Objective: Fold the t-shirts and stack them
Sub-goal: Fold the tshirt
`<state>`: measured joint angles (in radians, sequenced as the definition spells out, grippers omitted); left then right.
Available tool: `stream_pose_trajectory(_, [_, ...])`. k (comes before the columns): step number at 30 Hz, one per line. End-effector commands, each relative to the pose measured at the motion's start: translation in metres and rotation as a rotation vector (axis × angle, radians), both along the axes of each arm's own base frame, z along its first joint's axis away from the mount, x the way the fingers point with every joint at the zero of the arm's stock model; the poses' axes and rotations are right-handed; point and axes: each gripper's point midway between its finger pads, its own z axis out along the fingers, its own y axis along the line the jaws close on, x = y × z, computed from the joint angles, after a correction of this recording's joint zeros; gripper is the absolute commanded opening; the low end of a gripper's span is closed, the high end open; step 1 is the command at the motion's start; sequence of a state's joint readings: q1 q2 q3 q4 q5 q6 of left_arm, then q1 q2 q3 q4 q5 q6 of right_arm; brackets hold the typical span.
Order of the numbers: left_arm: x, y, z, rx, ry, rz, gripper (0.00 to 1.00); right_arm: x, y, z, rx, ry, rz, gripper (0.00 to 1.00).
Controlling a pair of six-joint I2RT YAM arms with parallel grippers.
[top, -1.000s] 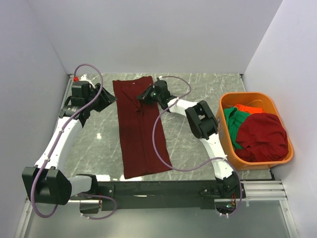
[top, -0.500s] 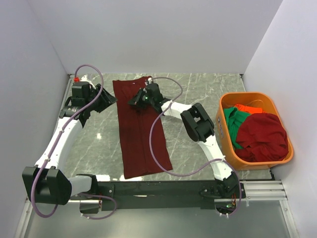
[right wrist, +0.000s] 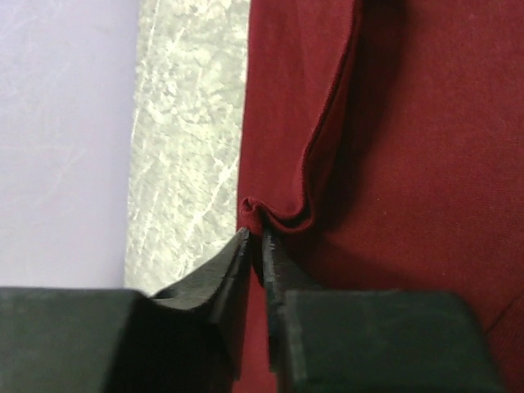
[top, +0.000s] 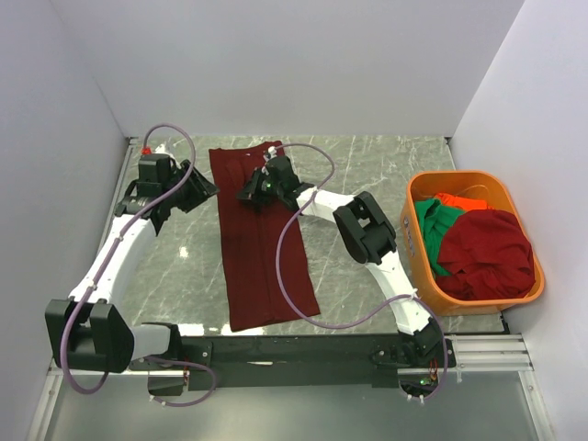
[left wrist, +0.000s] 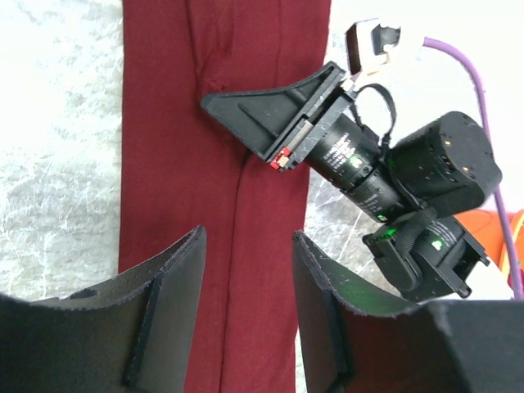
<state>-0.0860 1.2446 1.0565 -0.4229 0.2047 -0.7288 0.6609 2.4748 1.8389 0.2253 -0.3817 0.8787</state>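
Black rail (top: 303,349) along the bottom edge of the top view, both arm bases bolted on it. Above it, grey marble table (top: 184,276). Maroon shirt (top: 262,266) lies flat on it as a long narrow strip, left of frame centre. Its near end is just above the rail. It runs up the frame leaning slightly left, with the far end close to the back wall (top: 294,64). A fold line runs down its length. Purple cable (top: 279,271) from the right arm loops across the strip's right edge in that view.

Right side of the frame, mid height: orange basket (top: 459,175), well apart from the strip. Inside, all crumpled: second maroon shirt (top: 487,253) heaped on the right, green shirt (top: 430,230) at the left, orange-red shirt (top: 457,199) at the far end.

Further up, upper left: left gripper (top: 200,186) just beside the strip's left edge. Fingers apart, nothing between them. Its wrist view shows only cloth below through the gap. It doesn't touch the cloth.

Right gripper (top: 248,190) is over the strip's upper part, tips toward the left edge. Its wrist view shows the fingers almost together, clamped on a small raised pucker well inside the maroon shirt's edges, with cloth on both sides of it. A fold ridge runs up the frame from the pinch.
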Motion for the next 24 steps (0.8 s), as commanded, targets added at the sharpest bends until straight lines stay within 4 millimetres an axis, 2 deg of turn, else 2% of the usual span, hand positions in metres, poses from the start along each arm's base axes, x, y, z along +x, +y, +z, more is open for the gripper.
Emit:
stream_pose_trajectory(1, [0.008,-0.002,-0.001,-0.027,-0.014,0.001,0.52,-0.005,0.0,0.005,-0.037,-0.059,0.023,0.2])
stream_pose_trajectory(4, [0.018,-0.004,-0.01,-0.04,0.016,0.014,0.52,-0.01,-0.003,0.002,-0.064,-0.079,0.044,0.32])
stream_pose_trajectory(9, [0.042,0.0,-0.012,-0.031,0.029,0.056,0.52,-0.015,-0.004,-0.003,-0.085,-0.093,0.079,0.39])
stream_pose_trajectory(10, [0.047,0.001,-0.02,-0.026,0.049,0.065,0.52,-0.016,-0.005,-0.003,-0.087,-0.097,0.083,0.41])
stream_pose_trajectory(12, [0.059,0.005,-0.019,-0.012,0.044,0.089,0.53,-0.017,-0.006,-0.002,-0.09,-0.104,0.09,0.42])
stream_pose_trajectory(13, [0.066,0.007,-0.027,0.001,0.059,0.098,0.53,-0.018,-0.006,-0.001,-0.093,-0.113,0.097,0.44])
stream_pose_trajectory(15, [0.081,0.011,-0.023,0.025,0.047,0.118,0.53,-0.02,-0.007,0.002,-0.093,-0.134,0.109,0.49])
stream_pose_trajectory(16, [0.086,0.015,-0.039,0.047,0.092,0.132,0.53,-0.02,-0.007,0.001,-0.096,-0.132,0.11,0.5])
stream_pose_trajectory(17, [0.097,0.016,-0.028,0.066,0.063,0.131,0.53,-0.019,-0.006,0.005,-0.095,-0.14,0.115,0.5])
stream_pose_trajectory(18, [0.103,0.02,-0.029,0.084,0.068,0.146,0.54,-0.02,-0.006,0.002,-0.104,-0.136,0.125,0.51])
stream_pose_trajectory(19, [0.109,0.022,-0.04,0.1,0.096,0.152,0.54,-0.02,-0.006,0.002,-0.106,-0.134,0.126,0.51])
stream_pose_trajectory(20, [0.117,0.023,-0.032,0.106,0.083,0.158,0.54,-0.018,-0.005,0.003,-0.107,-0.138,0.129,0.51])
stream_pose_trajectory(22, [0.127,0.026,-0.04,0.128,0.101,0.166,0.54,-0.019,-0.006,0.0,-0.131,-0.132,0.127,0.51])
stream_pose_trajectory(23, [0.132,0.026,-0.034,0.131,0.093,0.165,0.54,-0.018,-0.007,-0.001,-0.139,-0.133,0.124,0.51])
stream_pose_trajectory(24, [0.136,0.025,-0.038,0.134,0.102,0.163,0.54,-0.019,-0.008,-0.005,-0.156,-0.125,0.127,0.5])
